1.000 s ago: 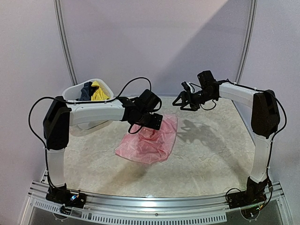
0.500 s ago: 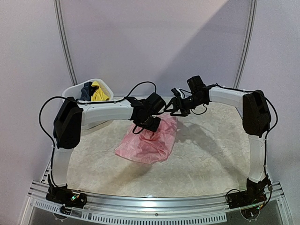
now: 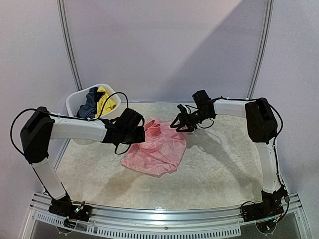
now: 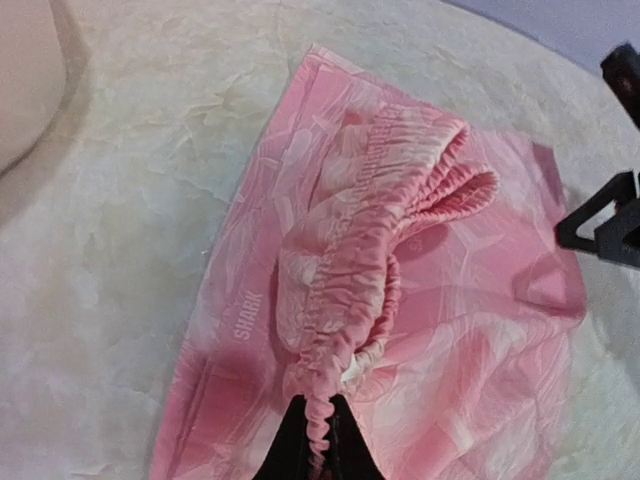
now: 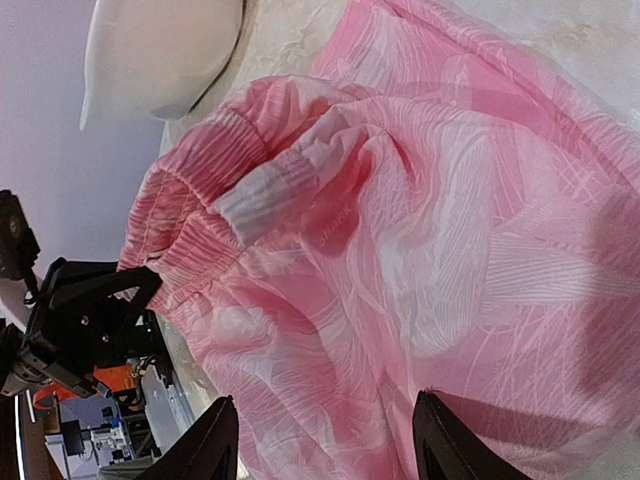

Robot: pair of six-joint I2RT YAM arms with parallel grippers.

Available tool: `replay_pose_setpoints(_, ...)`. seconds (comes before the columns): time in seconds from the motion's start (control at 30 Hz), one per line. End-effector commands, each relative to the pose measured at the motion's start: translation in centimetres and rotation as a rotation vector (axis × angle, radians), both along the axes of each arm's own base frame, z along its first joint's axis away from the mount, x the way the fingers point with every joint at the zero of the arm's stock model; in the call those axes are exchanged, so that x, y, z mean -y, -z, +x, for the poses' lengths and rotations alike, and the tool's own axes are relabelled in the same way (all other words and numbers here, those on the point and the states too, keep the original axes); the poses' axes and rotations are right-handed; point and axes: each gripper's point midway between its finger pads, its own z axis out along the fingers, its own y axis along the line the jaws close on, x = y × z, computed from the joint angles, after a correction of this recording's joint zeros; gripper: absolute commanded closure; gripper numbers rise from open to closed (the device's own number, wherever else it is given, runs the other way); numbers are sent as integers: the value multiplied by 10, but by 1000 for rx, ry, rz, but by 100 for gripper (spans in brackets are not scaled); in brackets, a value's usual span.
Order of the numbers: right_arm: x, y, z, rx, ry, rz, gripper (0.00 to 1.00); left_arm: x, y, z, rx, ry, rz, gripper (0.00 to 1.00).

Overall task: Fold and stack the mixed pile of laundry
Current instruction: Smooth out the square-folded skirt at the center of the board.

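Note:
A thin pink ruffled piece (image 3: pixel 158 148) lies spread on the table's middle, its gathered elastic band bunched up at the far left corner. My left gripper (image 3: pixel 141 134) is shut on that band, which runs pinched between the black fingers (image 4: pixel 318 428). The right gripper (image 3: pixel 179 124) hovers at the pink piece's far right corner. Its fingers stand open over the cloth (image 5: pixel 330 435) with nothing between them. The rest of the mixed laundry pile, a navy piece (image 3: pixel 91 99) and a yellow piece (image 3: pixel 105 99), sits in the tub.
A white plastic tub (image 3: pixel 75 102) stands at the table's back left corner and also shows as a white tub wall (image 5: pixel 160 50) in the right wrist view. The table (image 3: pixel 219 169) has a pale crinkled cover. Metal poles rise behind.
My left gripper closed on the pink band after the arm swung left. The right arm came left and down to the cloth's far corner, its jaws narrowing a little.

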Motion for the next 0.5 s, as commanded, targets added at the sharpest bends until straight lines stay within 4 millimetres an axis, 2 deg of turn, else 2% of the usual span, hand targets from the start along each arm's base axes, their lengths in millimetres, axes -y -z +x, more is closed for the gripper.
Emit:
replay_pose_setpoints(0.0, -7, 11, 0, 0, -23, -22, 40, 9, 22, 10, -52, -127, -343, 93)
replay_pose_setpoints(0.07, -6, 15, 0, -2, -24, -29, 40, 3, 42, 7, -108, -195, -456, 86)
replay_pose_setpoints(0.13, -7, 17, -1, -2, -28, -36, 40, -6, 56, 3, -139, -268, -542, 74)
replay_pose_setpoints(0.2, -6, 17, -2, 1, -30, -41, 40, -16, 64, -1, -141, -316, -577, 66)
replay_pose_setpoints(0.3, -5, 15, -3, 7, -32, -42, 39, -20, 59, -4, -125, -321, -577, 58)
replay_pose_setpoints(0.47, -6, 9, -3, 10, -33, -31, 39, -31, 29, -4, -54, -299, -509, 51)
